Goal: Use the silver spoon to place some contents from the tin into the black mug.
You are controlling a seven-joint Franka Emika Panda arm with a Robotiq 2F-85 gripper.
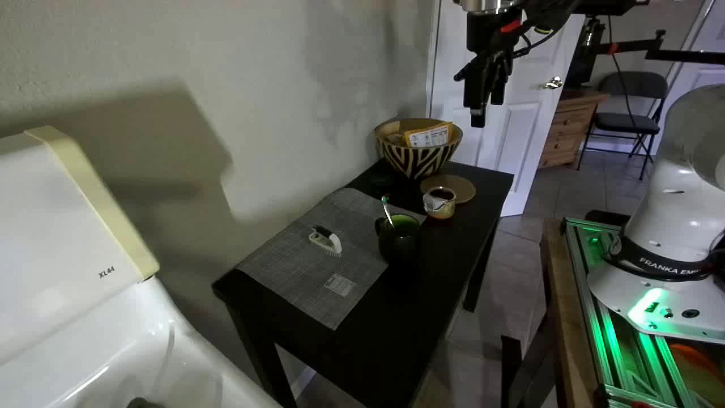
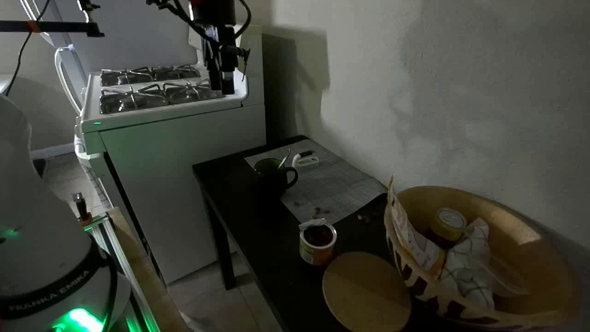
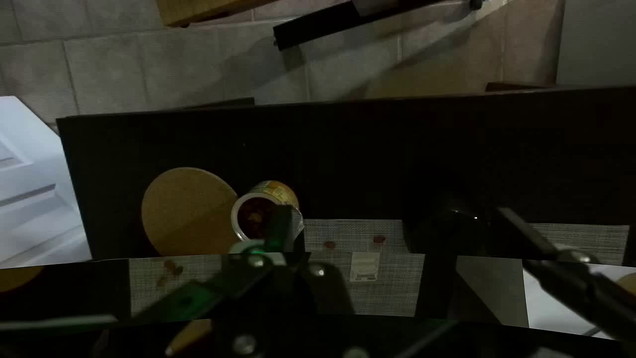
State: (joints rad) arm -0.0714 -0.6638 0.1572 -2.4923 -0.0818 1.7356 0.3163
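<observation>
Hand (image 1: 487,110) up above the counter (image 1: 396,340), released, fingers (image 3: 279,228) spread wide apart in wrist view. Silver spoon (image 1: 388,212) leaning in the black mug (image 1: 399,246), handle sticking up past the rim in both exterior views. Mug upright on counter, green inside, at edge of gray placemat (image 1: 308,272); bottom too dark to read. Tin (image 2: 315,253) upright on counter, near the mug, foil lid (image 1: 435,203) folded back at its rim, dark reddish contents (image 2: 318,236) showing. Round tan disc (image 2: 366,293) flat on counter just beside tin, can't tell if touching. Zebra-striped bowl (image 1: 419,161) next to disc, holding yellow-and-white packet (image 1: 430,136), can (image 2: 449,224), checked cloth (image 2: 466,271). White scrub brush (image 1: 325,242) with dark grip on placemat. Reddish bits (image 3: 379,239) scattered on placemat, some on counter near the bowl.
</observation>
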